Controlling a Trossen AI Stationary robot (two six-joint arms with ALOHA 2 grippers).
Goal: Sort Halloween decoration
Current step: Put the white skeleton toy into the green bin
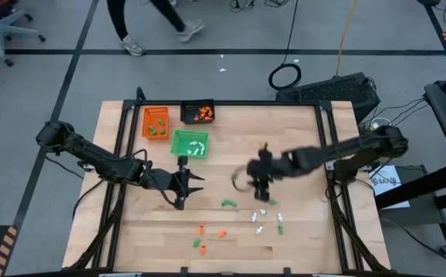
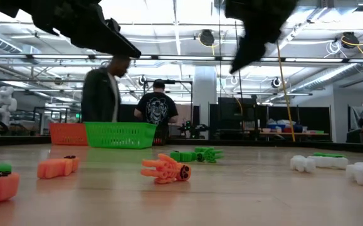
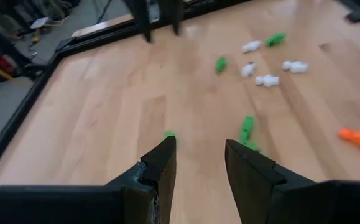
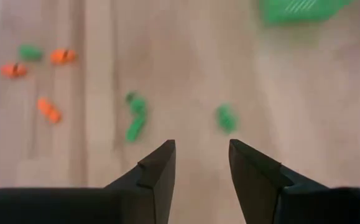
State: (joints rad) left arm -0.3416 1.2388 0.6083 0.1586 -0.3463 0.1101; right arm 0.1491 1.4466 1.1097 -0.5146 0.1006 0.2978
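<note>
Both pincers hang empty w/ jaws apart, left pincer [image 1: 182, 192] mid-worktop, right pincer [image 1: 263, 188] just above scattered orange, green and white decoration pieces [image 1: 238, 219] nr front edge, some apparently in trays [image 1: 189, 144] at back.

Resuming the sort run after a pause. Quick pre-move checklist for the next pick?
1. Left gripper open, nothing between its fingers: ok.
2. Right gripper open, nothing held: ok.
3. Pieces left to sort, e.g. green piece and white pieces loose on table: ok.
4. Green tray, orange tray, black tray at the far side, upright: ok.
5. Already-binned pieces matching their trays: cannot tell.
</note>
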